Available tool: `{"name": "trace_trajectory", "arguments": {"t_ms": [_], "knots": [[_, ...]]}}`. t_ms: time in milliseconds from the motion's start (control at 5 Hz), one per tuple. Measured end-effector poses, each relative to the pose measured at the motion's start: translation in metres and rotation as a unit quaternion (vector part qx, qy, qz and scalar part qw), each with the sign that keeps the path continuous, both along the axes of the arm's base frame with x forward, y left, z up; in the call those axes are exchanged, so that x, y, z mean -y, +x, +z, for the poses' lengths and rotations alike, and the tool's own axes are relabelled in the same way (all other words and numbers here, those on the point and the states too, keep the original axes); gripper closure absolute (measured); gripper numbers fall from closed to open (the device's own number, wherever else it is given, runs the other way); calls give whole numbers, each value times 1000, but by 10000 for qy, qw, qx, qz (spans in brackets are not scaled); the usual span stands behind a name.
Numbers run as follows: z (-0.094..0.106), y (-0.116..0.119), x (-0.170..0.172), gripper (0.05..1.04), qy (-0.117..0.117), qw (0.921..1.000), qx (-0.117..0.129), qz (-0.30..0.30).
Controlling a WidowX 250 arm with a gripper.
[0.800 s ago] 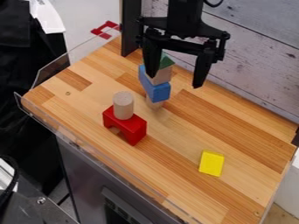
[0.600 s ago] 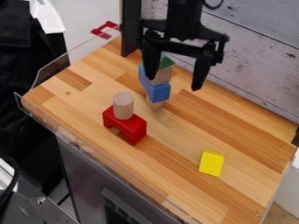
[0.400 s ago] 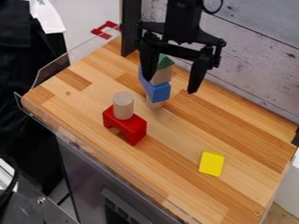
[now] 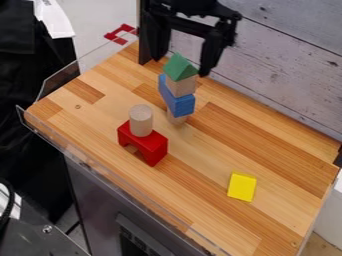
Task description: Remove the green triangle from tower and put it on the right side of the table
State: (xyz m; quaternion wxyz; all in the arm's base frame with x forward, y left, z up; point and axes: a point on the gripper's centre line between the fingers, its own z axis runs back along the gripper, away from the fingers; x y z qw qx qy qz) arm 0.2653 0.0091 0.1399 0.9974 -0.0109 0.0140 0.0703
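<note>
Approach and alignment at the block tower (image 4: 178, 103). The green triangular wooden block (image 4: 180, 69) forms the tower's peak, seated on a natural-wood block (image 4: 181, 86); removal is the step in hand, with placement undone. The black two-finger gripper (image 4: 181, 65) is at the tower's top, its fingers spread and pinching nothing, one to each side of the triangle in this view; their depth relative to it cannot be told. The next move probably calls for centring the fingers on the triangle, closing gently and lifting straight up, then carrying it to the wooden tabletop (image 4: 287, 172) right of the tower.
</note>
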Motion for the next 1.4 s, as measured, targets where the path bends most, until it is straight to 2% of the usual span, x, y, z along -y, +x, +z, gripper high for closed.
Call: {"name": "trace_trajectory", "arguments": {"t_ms": [200, 400, 800, 1200, 1400], "knots": [[6, 2, -13, 84, -79, 9994, 1, -341], [-2, 5, -20, 84, -220, 9978, -129, -607], [-4, 25, -24, 84, -237, 9944, -101, -1028], [-14, 30, -31, 84, -436, 9937, -207, -1009], [-19, 32, -34, 84, -530, 9936, -184, -985]]}}
